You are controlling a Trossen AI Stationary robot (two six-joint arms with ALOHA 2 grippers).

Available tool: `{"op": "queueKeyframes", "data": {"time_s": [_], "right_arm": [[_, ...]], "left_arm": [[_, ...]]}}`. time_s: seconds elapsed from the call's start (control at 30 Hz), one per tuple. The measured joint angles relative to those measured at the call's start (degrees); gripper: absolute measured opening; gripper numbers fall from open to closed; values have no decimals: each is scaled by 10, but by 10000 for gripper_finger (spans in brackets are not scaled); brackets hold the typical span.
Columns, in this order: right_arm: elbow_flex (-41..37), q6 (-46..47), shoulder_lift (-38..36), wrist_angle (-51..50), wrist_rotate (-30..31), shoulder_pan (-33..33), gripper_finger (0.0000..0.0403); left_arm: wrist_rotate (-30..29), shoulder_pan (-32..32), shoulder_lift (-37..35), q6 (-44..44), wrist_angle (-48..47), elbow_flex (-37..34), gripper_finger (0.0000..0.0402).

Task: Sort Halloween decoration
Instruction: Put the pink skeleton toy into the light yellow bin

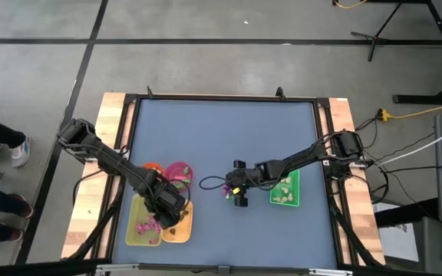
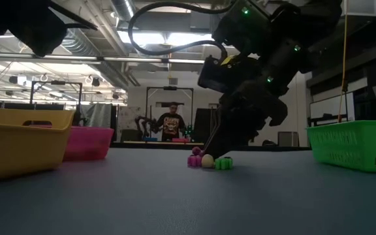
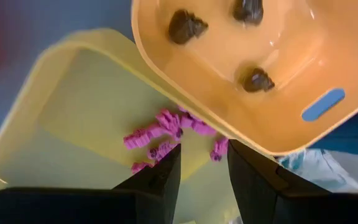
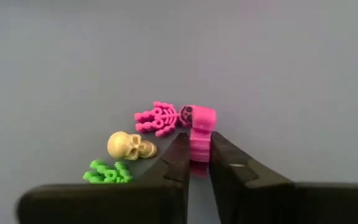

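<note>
- right pincer [image 4: 195, 163] down on the bench [image 1: 229, 138] mid-area, fingers pinched around a magenta block trinket [image 4: 199, 148]; it sits right between the tips, long axis running along the fingers
- touching its far end: magenta skeleton [image 4: 161, 117]; just beside: cream skull [image 4: 129, 145] and green skeleton [image 4: 107, 173], both outside the grip
- right arm clearly nearer this cluster; judged next: lift without dragging the magenta skeleton
- left pincer [image 3: 202, 163] hangs over the yellow tray [image 3: 61, 112], fingers apart, nothing between them
- yellow tray: pile of magenta trinkets [image 3: 166, 134]
- orange tray [image 3: 278, 93]: three dark brown trinkets [image 3: 187, 26]
- green tray [image 1: 285, 188], by the right arm: pale pieces, unclear
</note>
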Motion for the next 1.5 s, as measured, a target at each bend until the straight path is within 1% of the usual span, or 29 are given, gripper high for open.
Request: {"op": "queueKeyframes", "data": {"time_s": [0.1, 0.17, 0.23, 0.4, 0.53, 0.7, 0.83, 1.0, 1.1, 1.23, 1.37, 1.5], "right_arm": [[-1, 0, 1, 11, -5, -1, 27], [-1, 0, 1, 13, -6, -1, 19], [-1, 0, 1, 15, -6, -1, 19], [-1, 0, -1, 17, -9, -1, 34], [4, 0, -2, 15, -10, -1, 32], [29, 0, -4, 16, -10, 0, 27], [54, -9, -5, 17, -10, 0, 28], [79, -31, -5, 17, -10, 0, 28], [91, -31, -5, 17, -10, 0, 28], [103, -31, -5, 17, -15, 0, 28], [113, -31, -6, 19, -47, 0, 28], [117, -30, -6, 21, -83, 0, 28]], "left_arm": [[-23, 0, 0, 0, 0, 0, 115], [-36, 0, 0, 0, 0, 0, 115], [-49, 0, 0, 0, 0, 0, 115], [-78, 0, 0, 9, 3, 0, 115], [-108, 0, 0, 15, 7, 0, 115], [-153, 0, 0, 15, 57, 0, 115], [-157, 1, 0, 16, 101, 0, 115], [-157, 1, 0, 12, 103, 0, 115], [-163, 1, 0, 12, 122, 0, 115], [-211, 4, 0, 15, 178, 0, 115], [-256, 13, 0, 15, 234, 0, 115], [-316, 24, 0, 25, 249, 0, 115]]}}
